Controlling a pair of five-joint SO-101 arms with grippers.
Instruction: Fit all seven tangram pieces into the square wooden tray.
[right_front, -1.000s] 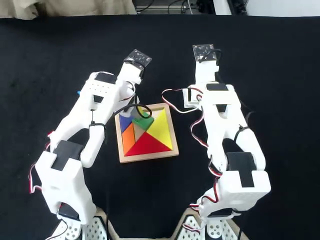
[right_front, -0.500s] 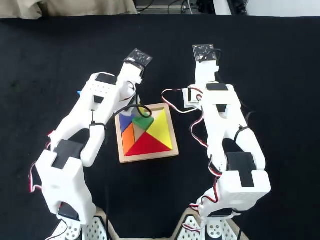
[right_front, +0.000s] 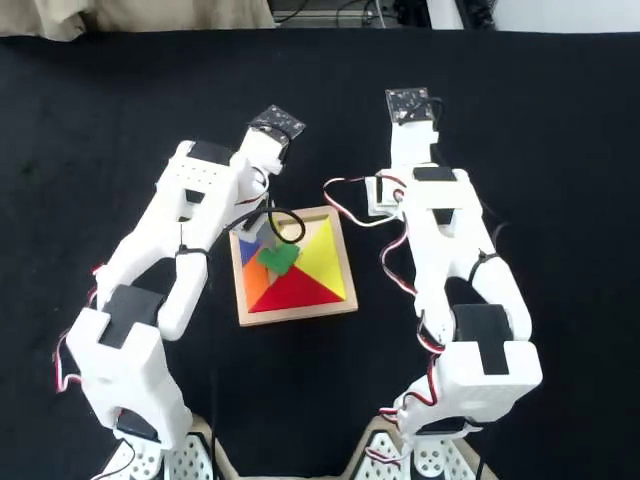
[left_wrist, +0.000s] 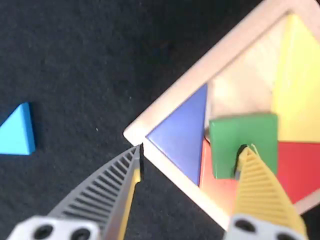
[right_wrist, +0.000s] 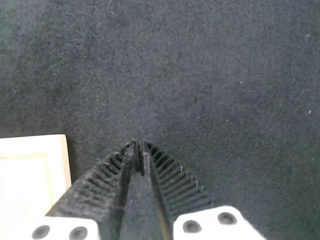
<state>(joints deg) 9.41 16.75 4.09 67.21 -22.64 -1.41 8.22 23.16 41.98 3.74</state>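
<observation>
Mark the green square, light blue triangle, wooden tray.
green square (left_wrist: 243, 131), left wrist view, middle of its top face.
light blue triangle (left_wrist: 19, 131), left wrist view, middle of its face.
wooden tray (left_wrist: 200, 76), left wrist view, on its rim.

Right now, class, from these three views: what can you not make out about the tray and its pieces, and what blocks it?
High view: the left arm's wrist and a cable loop cover the tray's far-left corner and most of the blue piece.
Left wrist view: the left pincer's yellow finger overlaps the green piece's edge; contact is unclear.
Right wrist view: the picture edge cuts the tray to one corner.
</observation>
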